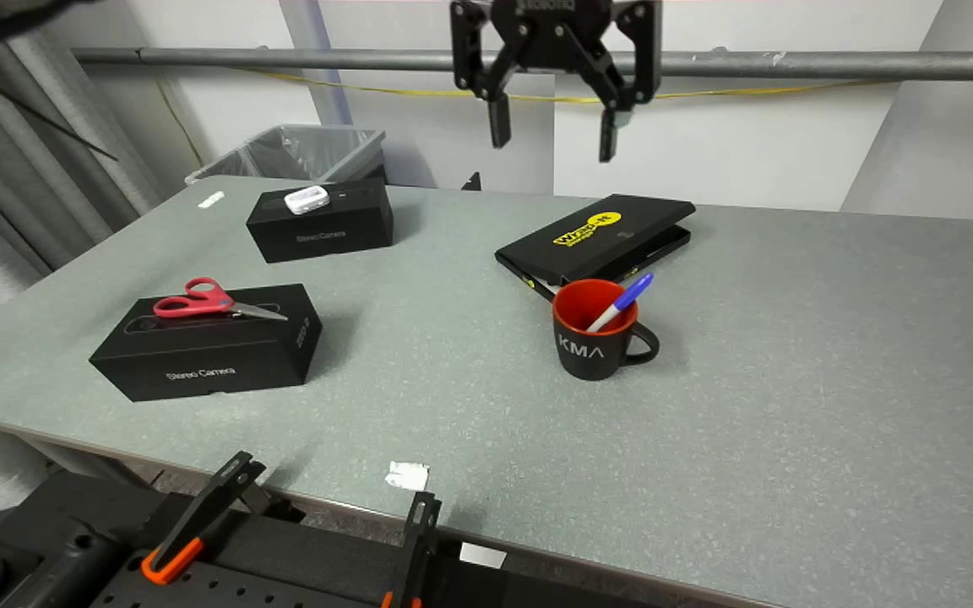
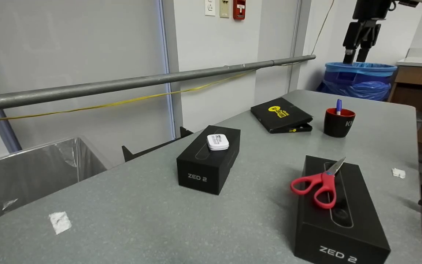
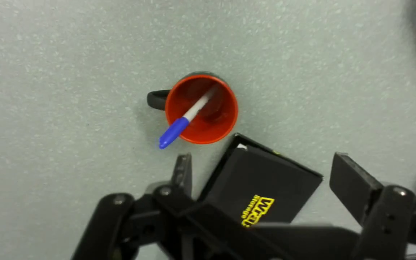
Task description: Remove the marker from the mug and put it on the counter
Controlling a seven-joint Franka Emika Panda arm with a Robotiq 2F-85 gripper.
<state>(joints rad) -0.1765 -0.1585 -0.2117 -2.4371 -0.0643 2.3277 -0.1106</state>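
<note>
Matte grey is presented by the counter (image 1: pixel 816 405), near whose closest edge a white scrap (image 1: pixel 407 475) can be seen. Beyond it, red-handled scissors (image 1: pixel 223 303) are borne by a black camera box (image 1: pixel 208 353). Slightly farther in, the mug (image 1: pixel 592 359) is found upright, black outside and red within. By it the marker (image 1: pixel 623 301) is held, white end down, blue cap slanted out over the rim beside the handle. Just behind, a flat black box (image 1: pixel 596 241) with yellow lettering is placed, and high above this area the gripper (image 1: pixel 553 152) is suspended, its fingers (image 3: pixel 354 184) spread wide with nothing caught between them. Farthest off, the background is crossed by a grey pipe (image 1: pixel 757 64).

By these signs the approach is judged to be in hand; the marker has not yet been grasped. In the wrist view the mug is shown ahead of the fingers rather than between them, so for the next move some sideways travel seems called for, then a descent. One finger should be set on each side of the blue cap, clear of the rim. Once gripped, the marker would best be drawn up along its slant, so the mug is not tipped, then laid on the counter.
</note>
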